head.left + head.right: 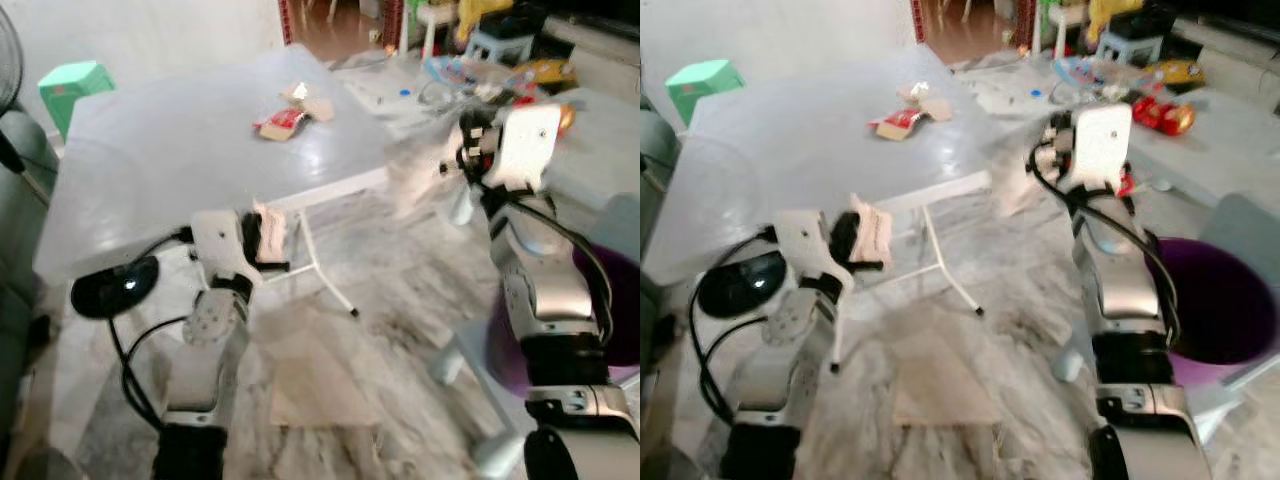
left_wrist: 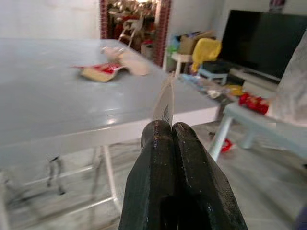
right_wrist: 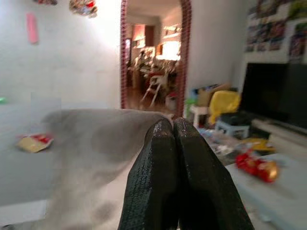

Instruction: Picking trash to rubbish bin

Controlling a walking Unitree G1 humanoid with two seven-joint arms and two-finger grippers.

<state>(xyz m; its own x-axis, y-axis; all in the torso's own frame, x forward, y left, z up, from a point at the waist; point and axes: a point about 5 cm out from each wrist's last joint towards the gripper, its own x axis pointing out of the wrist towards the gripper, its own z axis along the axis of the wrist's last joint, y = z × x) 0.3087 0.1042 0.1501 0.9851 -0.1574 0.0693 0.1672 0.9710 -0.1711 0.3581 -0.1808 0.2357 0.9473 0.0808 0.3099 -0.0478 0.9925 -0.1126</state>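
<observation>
My left hand (image 1: 272, 238) is raised in front of the near edge of the white desk (image 1: 150, 150), its 2 fingers (image 2: 180, 158) pressed together on a thin pale wrapper (image 2: 164, 103) that stands up edge-on between the tips. My right hand (image 1: 1038, 160) is up off the desk's right corner, fingers (image 3: 168, 158) pinched together on a grey, limp plastic bag (image 3: 96, 143), which looks blurred where it hangs beside the desk edge. More trash lies on the far part of the desk: a red and yellow wrapper (image 1: 280, 123) and, just beside it, a torn brown piece of cardboard (image 1: 308, 102). The purple rubbish bin (image 1: 1220, 305) stands on a small blue-grey chair to my right, near my right arm. A flat brown sheet (image 1: 935, 375) lies on the floor between my arms.
</observation>
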